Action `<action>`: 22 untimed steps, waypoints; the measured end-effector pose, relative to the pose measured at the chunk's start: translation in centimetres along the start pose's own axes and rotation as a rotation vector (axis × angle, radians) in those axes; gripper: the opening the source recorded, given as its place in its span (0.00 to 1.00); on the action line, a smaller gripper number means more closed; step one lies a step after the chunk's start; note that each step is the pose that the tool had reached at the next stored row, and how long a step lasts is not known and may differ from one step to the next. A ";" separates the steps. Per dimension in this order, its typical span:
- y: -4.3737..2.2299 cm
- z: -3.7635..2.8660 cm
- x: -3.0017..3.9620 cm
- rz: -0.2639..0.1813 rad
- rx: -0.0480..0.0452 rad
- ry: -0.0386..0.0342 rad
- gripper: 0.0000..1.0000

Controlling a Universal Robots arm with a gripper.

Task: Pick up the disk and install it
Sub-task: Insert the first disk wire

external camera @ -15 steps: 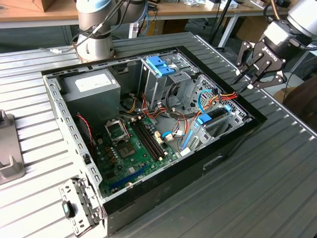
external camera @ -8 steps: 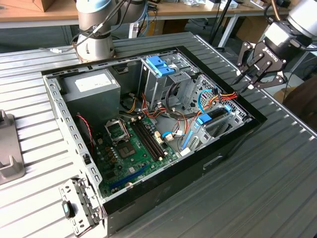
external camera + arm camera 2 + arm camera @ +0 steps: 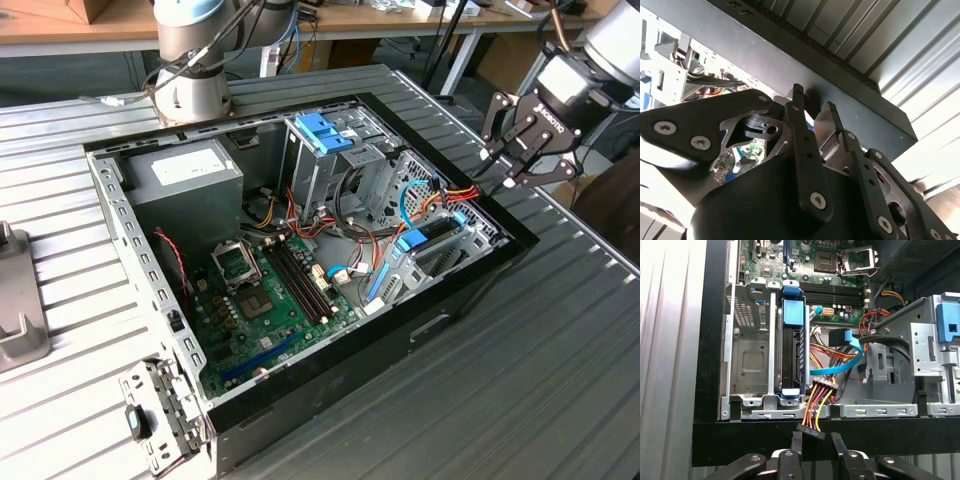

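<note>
Here we see the gripper (image 3: 522, 168) hanging empty above the edge of the open computer case (image 3: 470, 300) nearest the exterior view's right, its black fingers (image 3: 796, 450) parted with nothing between them. In the first wrist view the fingertips sit just outside the black case wall, close to a bundle of yellow, red and black power wires (image 3: 816, 402) whose connector lies over that wall.

Just inside that wall we find the disk (image 3: 791, 347): a flat rectangular drive with a dark body framed by a light-blue plastic carrier, standing on edge in a grey metal bay (image 3: 750, 355) at the case's corner. In the exterior view the disk (image 3: 425, 240) appears as a blue and dark strip beside the case's wall.

Further in lie the green motherboard (image 3: 270, 300) and a tall metal drive cage (image 3: 325, 165) topped by a blue-handled carrier (image 3: 322, 130).
</note>
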State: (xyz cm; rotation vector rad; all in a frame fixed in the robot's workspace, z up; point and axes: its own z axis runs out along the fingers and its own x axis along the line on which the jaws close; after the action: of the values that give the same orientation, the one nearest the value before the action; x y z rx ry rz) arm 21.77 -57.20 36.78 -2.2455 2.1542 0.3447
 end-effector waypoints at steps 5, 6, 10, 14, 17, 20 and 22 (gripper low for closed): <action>-0.05 0.37 0.12 0.000 0.0000 -0.0001 0.36; -0.06 0.44 0.13 0.000 0.0000 -0.0002 0.36; -0.04 0.65 0.18 0.000 0.0000 -0.0001 0.36; 0.11 0.79 0.22 0.000 0.0000 -0.0004 0.36; 0.37 0.86 0.25 0.000 0.0000 -0.0003 0.36; 0.68 0.89 0.34 0.000 0.0001 0.0000 0.36; 0.80 0.91 0.39 0.000 0.0000 0.0001 0.36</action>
State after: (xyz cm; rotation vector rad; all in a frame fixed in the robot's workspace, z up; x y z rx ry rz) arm 20.85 -57.48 35.95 -2.2456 2.1543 0.3446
